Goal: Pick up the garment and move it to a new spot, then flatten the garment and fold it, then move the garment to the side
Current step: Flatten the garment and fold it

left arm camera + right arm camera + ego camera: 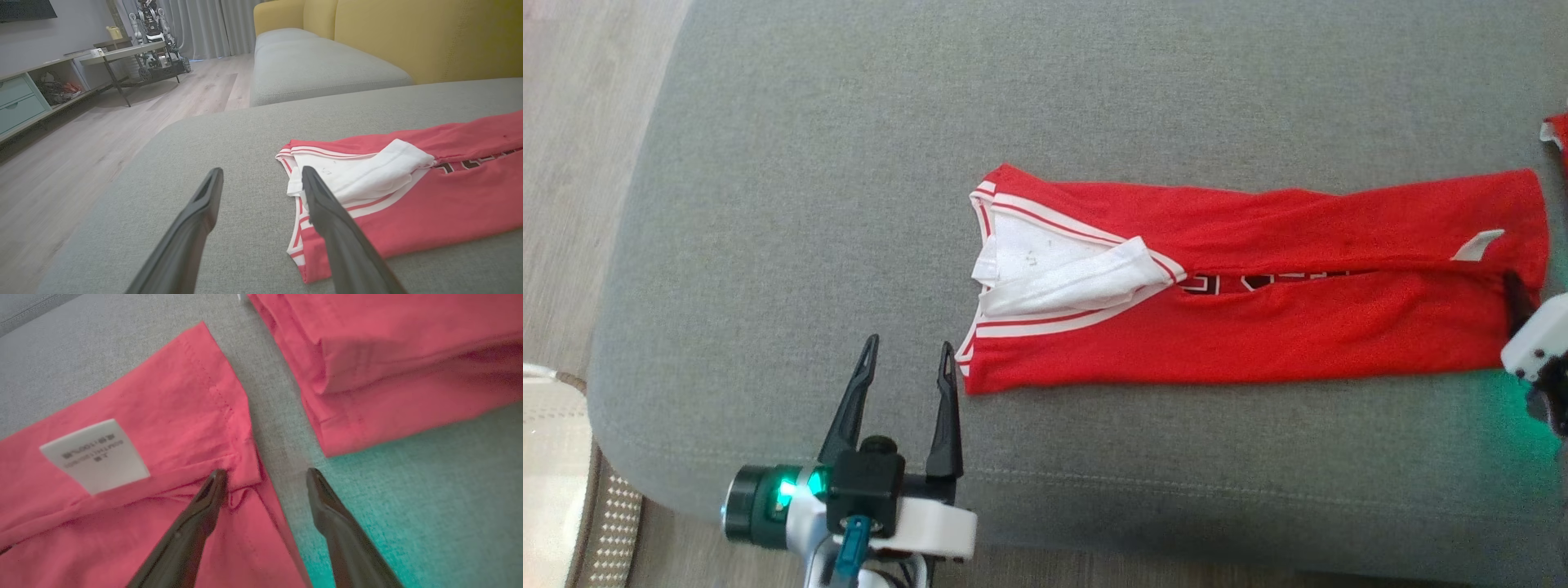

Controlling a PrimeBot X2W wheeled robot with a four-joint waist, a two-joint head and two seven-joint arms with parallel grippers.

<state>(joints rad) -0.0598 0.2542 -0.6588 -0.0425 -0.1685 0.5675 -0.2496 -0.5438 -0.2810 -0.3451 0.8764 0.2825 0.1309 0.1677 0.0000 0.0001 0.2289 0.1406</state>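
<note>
Lying folded lengthwise, red garment (1258,286) shows white collar trim.

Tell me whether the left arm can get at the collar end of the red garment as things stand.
Probably yes: the left tool stands open close beside the garment at its collar end, with just bare cushion between them.

We see a red garment (1258,327), its neckline trimmed in white bands with thin red stripes and white inside, against a plain grey cushion (931,106); its white label (94,455) carries dark print. We also note a mustard-yellow backrest (429,36) and pale wood-grain floor (81,163).
</note>
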